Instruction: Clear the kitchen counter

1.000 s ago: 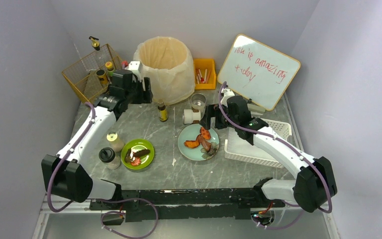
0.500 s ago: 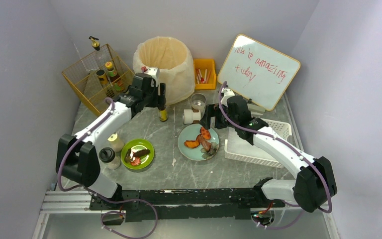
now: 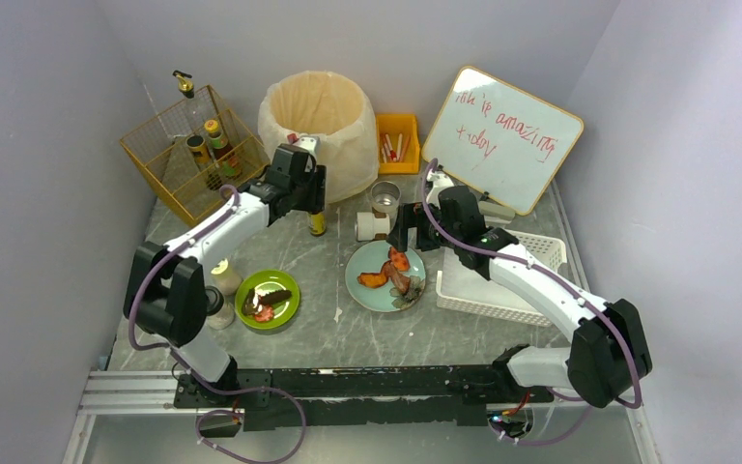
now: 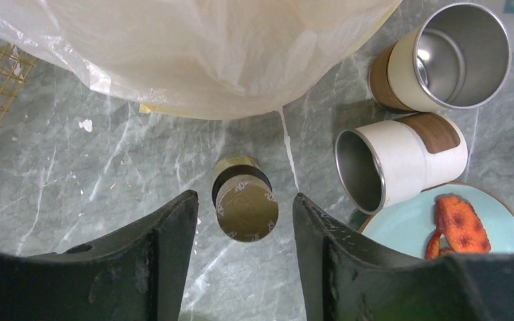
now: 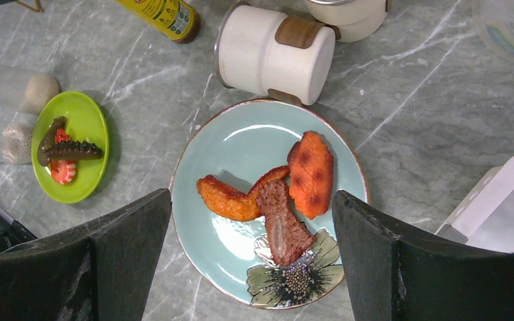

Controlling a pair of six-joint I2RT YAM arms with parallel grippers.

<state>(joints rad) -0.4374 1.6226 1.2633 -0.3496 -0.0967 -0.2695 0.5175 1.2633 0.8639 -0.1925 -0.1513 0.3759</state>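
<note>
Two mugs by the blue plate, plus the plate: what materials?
Lying mug and upright mug: likely stainless steel, brushed reflective interiors; matte white coat, wood-look band. Blue plate: probably glazed ceramic, glossy highlights, printed flower.

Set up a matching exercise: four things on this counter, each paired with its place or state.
Things:
1. small bottle
2. white mug
3. blue plate
4. green plate

Places or states:
A. lying on its side
B. holds dark and red bits of food
C. framed by the left gripper's open fingers
D. holds fried orange pieces

Pairs: 1-C, 2-A, 3-D, 4-B
</note>
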